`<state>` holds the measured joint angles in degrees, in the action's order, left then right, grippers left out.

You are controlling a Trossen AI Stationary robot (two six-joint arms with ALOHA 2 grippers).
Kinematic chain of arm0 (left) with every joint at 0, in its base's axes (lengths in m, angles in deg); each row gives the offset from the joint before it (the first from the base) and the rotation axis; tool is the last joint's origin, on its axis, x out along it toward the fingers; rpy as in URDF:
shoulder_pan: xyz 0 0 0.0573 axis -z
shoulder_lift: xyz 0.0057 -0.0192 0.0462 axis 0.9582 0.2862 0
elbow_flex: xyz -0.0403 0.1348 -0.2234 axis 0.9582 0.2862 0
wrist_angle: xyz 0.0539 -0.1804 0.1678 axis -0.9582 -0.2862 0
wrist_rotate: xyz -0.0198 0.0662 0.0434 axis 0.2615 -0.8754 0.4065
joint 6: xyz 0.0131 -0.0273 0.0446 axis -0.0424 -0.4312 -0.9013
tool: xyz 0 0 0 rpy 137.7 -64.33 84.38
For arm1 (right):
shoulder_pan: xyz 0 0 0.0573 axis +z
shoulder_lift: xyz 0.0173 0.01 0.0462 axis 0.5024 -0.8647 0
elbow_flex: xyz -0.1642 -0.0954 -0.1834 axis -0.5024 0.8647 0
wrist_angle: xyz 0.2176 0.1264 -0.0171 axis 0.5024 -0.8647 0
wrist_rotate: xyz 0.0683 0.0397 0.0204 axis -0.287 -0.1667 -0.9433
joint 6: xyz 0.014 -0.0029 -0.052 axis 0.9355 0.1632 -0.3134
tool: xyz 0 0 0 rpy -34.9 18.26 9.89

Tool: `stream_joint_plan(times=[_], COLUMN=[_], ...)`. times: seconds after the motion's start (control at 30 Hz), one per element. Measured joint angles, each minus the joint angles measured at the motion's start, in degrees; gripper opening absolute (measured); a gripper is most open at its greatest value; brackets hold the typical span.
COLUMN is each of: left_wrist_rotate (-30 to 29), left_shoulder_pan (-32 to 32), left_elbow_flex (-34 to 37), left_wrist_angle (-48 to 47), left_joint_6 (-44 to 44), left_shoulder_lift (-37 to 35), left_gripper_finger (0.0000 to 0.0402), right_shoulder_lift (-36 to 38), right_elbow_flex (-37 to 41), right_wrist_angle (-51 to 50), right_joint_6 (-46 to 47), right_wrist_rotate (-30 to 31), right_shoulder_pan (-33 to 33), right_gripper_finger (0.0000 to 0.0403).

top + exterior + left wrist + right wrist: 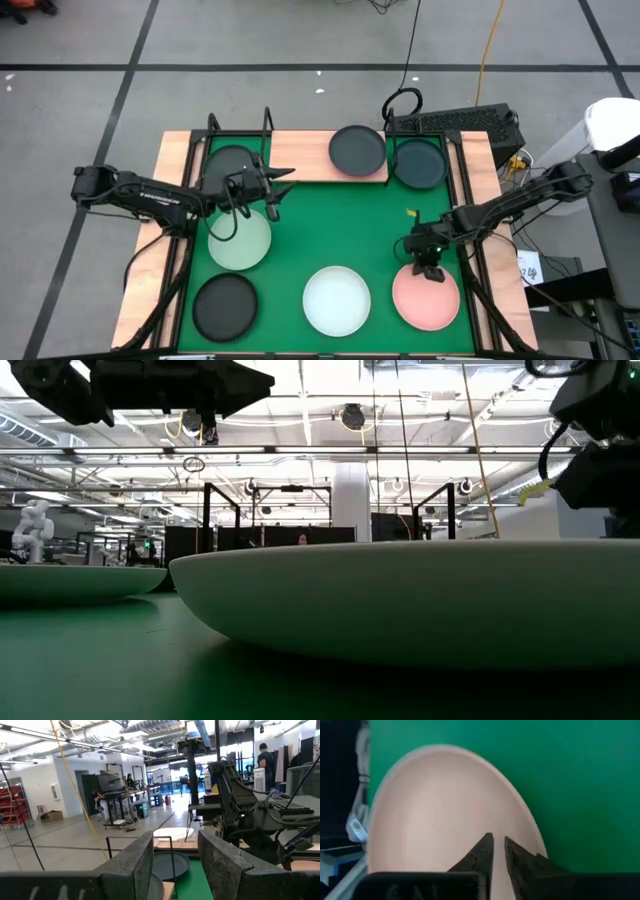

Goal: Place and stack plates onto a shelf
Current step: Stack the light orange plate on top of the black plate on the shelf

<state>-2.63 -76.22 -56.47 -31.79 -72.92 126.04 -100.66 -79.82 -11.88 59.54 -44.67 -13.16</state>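
The right gripper (pixel 430 268), nearly clenched at the pink plate's (pixel 425 297) twelve-o'clock rim, may slip off, tipping it.

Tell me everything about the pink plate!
The pink plate is round, shallow and light pink, with a smooth, matte look and a low raised rim. It lies flat, right way up, on the green mat, near the front right corner, beside the white plate but apart from it. The right gripper is over its back edge, fingers nearly closed above the rim; whether they touch it is unclear.
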Motion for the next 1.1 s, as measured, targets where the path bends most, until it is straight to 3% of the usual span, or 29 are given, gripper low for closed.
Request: stream_joint_plan(times=[0.2,0.4,0.63,0.8,0.93,1.1], left_wrist_rotate=[-0.02,-0.05,-0.06,-0.04,-0.04,-0.04], left_shoulder_pan=[-0.10,-0.54,-1.26,-1.24,-1.26,-1.26], left_elbow_flex=[0.00,0.00,0.00,-0.01,-0.02,-0.02], left_wrist_angle=[0.00,0.02,0.02,0.04,0.03,0.04], left_joint_6=[-1.34,-1.40,-1.32,-1.35,-1.39,-1.39], left_shoulder_lift=[0.00,0.00,0.00,0.00,0.00,0.00], left_gripper_finger=[0.0161,0.0161,0.0161,0.0161,0.0161,0.0161], right_shoulder_lift=[0.88,0.90,0.90,0.90,0.81,0.81], right_elbow_flex=[-1.19,-3.05,-5.21,-5.36,-5.34,-5.34], right_wrist_angle=[0.18,-1.62,-1.62,-6.61,-13.70,-13.89], right_joint_6=[-0.16,-5.21,-9.57,-5.01,-3.57,-2.60], right_wrist_rotate=[2.09,8.16,12.39,17.79,15.16,12.74], right_shoulder_pan=[-0.19,-0.58,-0.57,-1.14,-1.32,-1.14], right_gripper_finger=[0.0098,0.0142,0.0142,0.0140,0.0139,0.0138])
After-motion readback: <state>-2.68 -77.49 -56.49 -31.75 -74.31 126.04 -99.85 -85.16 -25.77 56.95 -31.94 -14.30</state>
